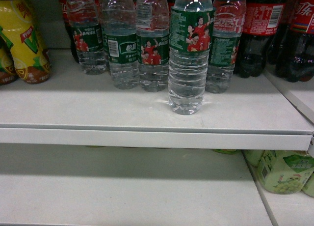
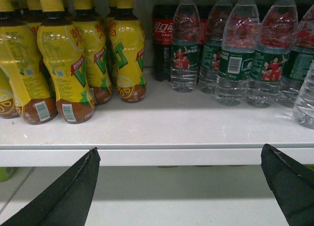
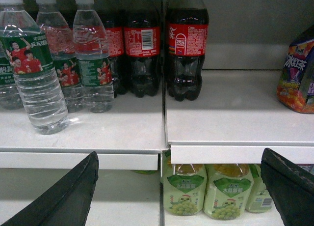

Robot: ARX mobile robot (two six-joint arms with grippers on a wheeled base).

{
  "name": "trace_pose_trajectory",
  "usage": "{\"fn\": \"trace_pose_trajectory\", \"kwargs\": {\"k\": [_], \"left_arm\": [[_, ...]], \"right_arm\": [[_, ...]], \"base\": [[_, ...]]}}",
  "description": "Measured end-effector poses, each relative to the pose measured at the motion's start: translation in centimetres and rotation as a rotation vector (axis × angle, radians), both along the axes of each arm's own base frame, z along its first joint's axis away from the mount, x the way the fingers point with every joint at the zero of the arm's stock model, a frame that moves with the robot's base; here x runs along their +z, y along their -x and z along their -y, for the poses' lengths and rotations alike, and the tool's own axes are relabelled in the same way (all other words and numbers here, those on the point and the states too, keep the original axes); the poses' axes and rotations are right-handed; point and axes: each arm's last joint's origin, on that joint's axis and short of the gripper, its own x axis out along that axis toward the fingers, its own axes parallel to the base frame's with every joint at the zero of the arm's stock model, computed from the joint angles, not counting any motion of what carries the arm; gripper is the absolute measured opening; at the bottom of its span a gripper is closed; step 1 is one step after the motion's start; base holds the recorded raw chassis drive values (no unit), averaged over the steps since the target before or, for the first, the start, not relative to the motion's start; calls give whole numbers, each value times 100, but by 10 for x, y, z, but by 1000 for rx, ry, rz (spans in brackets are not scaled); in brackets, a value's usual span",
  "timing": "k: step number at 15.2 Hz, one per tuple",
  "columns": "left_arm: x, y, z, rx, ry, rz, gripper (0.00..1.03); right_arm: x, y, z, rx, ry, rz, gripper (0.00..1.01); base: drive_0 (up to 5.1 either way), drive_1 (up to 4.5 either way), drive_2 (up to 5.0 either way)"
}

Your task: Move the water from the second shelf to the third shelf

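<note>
One water bottle [image 1: 188, 73] with a green label stands alone near the front of the upper shelf [image 1: 98, 108], ahead of a row of like water bottles [image 1: 122, 49]. The right wrist view shows it at the left [image 3: 37, 83], above and left of my right gripper [image 3: 180, 155]. That gripper is open and holds nothing, level with the shelf's front lip. My left gripper [image 2: 180, 151] is also open and empty, below the same lip, with the water row [image 2: 235, 59] up to its right. The lower shelf [image 1: 122, 186] lies bare beneath. Neither gripper shows in the head view.
Yellow tea bottles [image 2: 64, 64] fill the upper shelf's left side. Dark cola bottles [image 3: 184, 49] stand right of the water, by the shelf seam [image 3: 163, 113]. Green grape-drink bottles [image 3: 223, 191] sit on the lower shelf at the right. A drink bottle [image 3: 297, 73] is at the far right.
</note>
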Motion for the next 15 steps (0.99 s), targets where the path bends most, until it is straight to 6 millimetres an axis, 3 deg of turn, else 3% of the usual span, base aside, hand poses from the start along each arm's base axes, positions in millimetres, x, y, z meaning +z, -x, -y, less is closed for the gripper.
{"fn": "trace_pose_trajectory", "kwargs": {"k": [15], "left_arm": [[0,0,0,0,0,0,98]], "right_arm": [[0,0,0,0,0,0,98]], "base": [[0,0,0]]}}
